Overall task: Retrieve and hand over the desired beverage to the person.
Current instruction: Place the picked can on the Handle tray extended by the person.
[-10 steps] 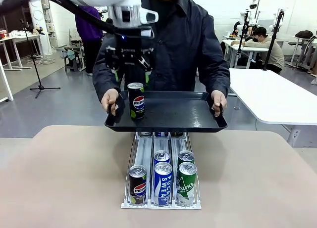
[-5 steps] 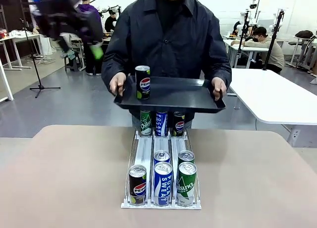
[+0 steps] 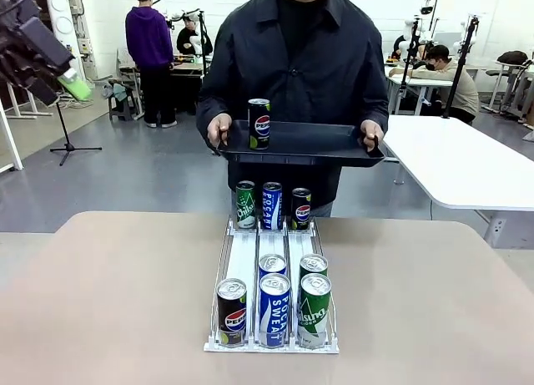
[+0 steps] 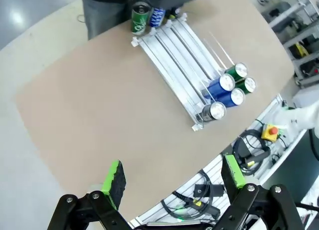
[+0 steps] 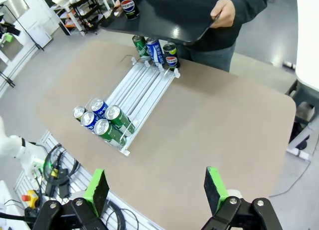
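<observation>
On the tray (image 3: 321,140) held by the person (image 3: 304,59), the Pepsi can (image 3: 259,124) stands upright: rigid, smooth, likely slippery, best grasped mid-body. Left gripper (image 4: 173,172) and right gripper (image 5: 156,189) both gape empty.

A tan tabletop (image 3: 108,301) carries a white three-lane can rack (image 3: 242,253) running near to far. At its near end stand a Pepsi can (image 3: 232,311), Pocari Sweat cans (image 3: 274,310) and green cans (image 3: 314,310). Three more cans (image 3: 272,205) stand at its far end. A white table (image 3: 467,164) sits far right.
</observation>
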Controlling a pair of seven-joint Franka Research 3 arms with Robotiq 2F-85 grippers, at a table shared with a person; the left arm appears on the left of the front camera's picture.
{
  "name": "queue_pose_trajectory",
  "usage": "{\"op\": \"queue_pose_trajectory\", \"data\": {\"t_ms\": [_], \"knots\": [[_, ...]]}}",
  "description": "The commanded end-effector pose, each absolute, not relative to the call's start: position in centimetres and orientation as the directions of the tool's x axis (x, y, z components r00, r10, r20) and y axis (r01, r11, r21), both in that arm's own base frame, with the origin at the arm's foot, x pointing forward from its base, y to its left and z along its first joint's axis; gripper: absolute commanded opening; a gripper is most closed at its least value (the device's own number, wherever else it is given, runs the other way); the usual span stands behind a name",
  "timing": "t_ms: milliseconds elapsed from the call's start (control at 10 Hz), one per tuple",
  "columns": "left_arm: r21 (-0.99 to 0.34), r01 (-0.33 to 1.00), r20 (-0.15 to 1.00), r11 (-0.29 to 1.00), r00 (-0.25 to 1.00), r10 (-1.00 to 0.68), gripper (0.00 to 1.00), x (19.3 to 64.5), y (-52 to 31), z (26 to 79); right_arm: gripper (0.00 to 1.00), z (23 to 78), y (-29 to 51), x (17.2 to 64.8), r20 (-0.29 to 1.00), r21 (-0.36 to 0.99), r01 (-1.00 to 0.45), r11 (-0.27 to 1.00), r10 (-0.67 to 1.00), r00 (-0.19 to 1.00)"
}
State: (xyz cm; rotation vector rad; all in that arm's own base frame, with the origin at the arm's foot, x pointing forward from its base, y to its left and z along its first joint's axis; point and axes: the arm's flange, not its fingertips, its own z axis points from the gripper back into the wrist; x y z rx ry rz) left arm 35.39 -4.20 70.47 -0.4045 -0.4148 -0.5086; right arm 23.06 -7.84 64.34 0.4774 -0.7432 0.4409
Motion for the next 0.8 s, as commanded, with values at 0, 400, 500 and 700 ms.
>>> {"op": "queue_pose_trajectory", "data": {"t_ms": [0, 400, 500, 700], "knots": [[-0.294, 0.559, 0.473, 0.775, 0.790, -0.390, 1.00, 35.0, -4.1, 71.5, 1.00, 64.2, -7.8, 23.1, 0.731, 0.258, -0.560, 0.787, 0.220, 0.646], [-0.229, 0.555, 0.539, 0.800, 0.756, -0.371, 1.00, 32.4, -5.1, 71.6, 1.00, 64.2, -7.8, 23.1, 0.731, 0.258, -0.560, 0.787, 0.220, 0.646], [-0.263, 0.554, 0.495, 0.790, 0.780, -0.382, 1.00, 33.6, -4.4, 72.2, 1.00, 64.2, -7.8, 23.1, 0.731, 0.258, -0.560, 0.787, 0.220, 0.646], [-0.263, 0.554, 0.495, 0.790, 0.780, -0.382, 1.00, 33.6, -4.4, 72.2, 1.00, 64.2, -7.8, 23.1, 0.731, 0.258, -0.560, 0.787, 0.220, 0.646]]}}
